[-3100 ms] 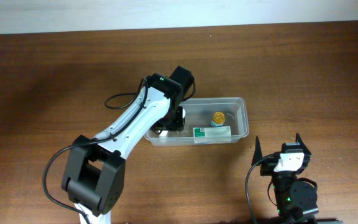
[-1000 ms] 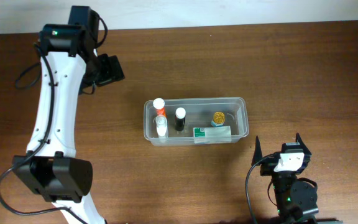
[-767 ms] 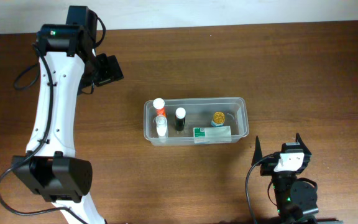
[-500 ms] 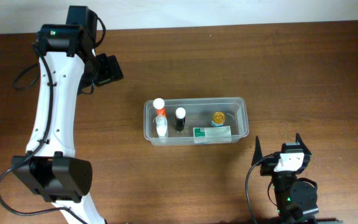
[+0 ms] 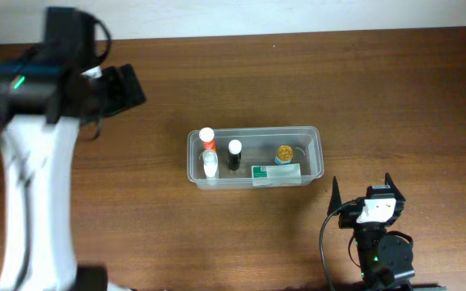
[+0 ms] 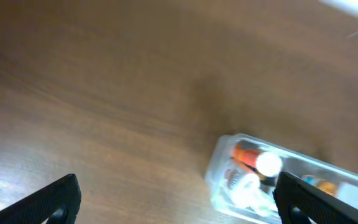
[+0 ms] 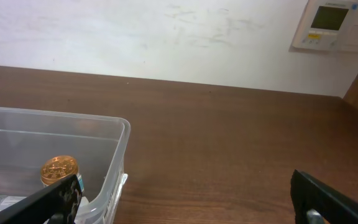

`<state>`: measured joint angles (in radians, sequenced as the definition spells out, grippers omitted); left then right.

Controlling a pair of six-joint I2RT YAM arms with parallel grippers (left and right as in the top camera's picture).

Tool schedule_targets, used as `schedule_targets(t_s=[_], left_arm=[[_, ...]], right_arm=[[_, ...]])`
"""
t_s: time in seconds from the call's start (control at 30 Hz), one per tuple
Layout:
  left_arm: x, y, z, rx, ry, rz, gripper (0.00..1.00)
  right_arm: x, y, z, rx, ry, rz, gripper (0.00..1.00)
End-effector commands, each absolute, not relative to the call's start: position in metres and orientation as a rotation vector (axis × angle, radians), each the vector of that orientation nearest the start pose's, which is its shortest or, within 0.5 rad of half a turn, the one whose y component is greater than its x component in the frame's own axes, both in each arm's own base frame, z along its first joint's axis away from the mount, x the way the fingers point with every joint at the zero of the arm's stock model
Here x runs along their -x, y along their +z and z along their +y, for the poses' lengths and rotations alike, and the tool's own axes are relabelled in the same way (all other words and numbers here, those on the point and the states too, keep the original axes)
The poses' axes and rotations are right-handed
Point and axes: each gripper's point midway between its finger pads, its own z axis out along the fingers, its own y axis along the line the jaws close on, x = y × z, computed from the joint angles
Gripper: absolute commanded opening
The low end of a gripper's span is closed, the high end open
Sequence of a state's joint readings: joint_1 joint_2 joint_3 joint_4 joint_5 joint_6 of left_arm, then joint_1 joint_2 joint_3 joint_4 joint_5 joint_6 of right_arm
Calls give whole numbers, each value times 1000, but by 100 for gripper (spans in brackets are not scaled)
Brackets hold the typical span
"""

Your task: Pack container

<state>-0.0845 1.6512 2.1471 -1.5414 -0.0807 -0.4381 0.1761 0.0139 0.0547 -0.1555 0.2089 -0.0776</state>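
Gaping wide, the left gripper (image 5: 128, 87) is held near the far-left corner and the right gripper (image 5: 362, 188) by the near edge, the container (image 5: 311, 132) being set mid-table.

A brown wooden table (image 5: 379, 97) meets a white wall (image 7: 166, 37) along its far edge; a white wall panel with a small screen (image 7: 334, 25) hangs toward the right; near the table's middle stand an orange white-capped bottle (image 5: 208, 139), a black white-capped bottle (image 5: 235, 153) and a gold-lidded jar (image 5: 285, 152); a green-and-white box (image 5: 277, 172) lies just nearer the front edge.
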Motion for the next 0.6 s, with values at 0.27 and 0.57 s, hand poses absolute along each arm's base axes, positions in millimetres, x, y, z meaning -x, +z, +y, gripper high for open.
schedule_targets(t_s=[0.27,0.57], left_arm=[[-216,458,35,544,43,2077,100],[-84,431,38,504,-44,1998,100]], right_arm=[[-241,157,4,42,-112,1683,98],[-241,157,4,42,-111,1683,98]])
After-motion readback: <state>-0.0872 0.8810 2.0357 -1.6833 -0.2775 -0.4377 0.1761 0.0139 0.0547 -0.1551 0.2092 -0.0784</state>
